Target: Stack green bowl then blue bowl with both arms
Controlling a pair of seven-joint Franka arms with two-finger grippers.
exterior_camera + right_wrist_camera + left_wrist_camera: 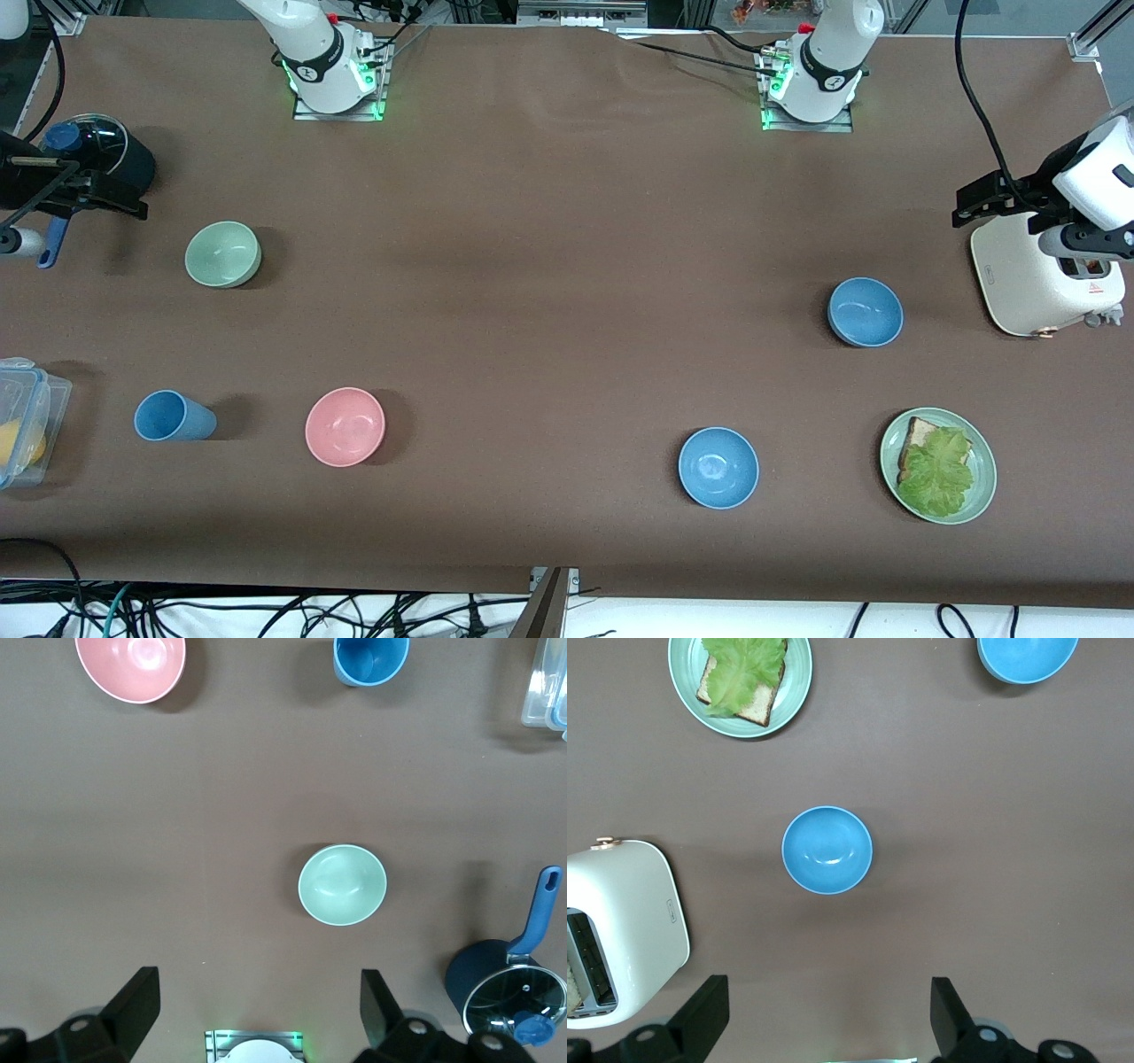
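Brown table (567,221): green bowl (222,254), blue bowl (865,312) upright, apart.

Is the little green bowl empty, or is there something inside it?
Empty. The green bowl stands upright on the table, and both the front view and the right wrist view show only its smooth, bare inside.

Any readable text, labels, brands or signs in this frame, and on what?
No words can be read anywhere.
Toaster: a small red warning sign on top and a small mark on its side, both too small to read.
Bowls, cup and plate: plain, no markings.
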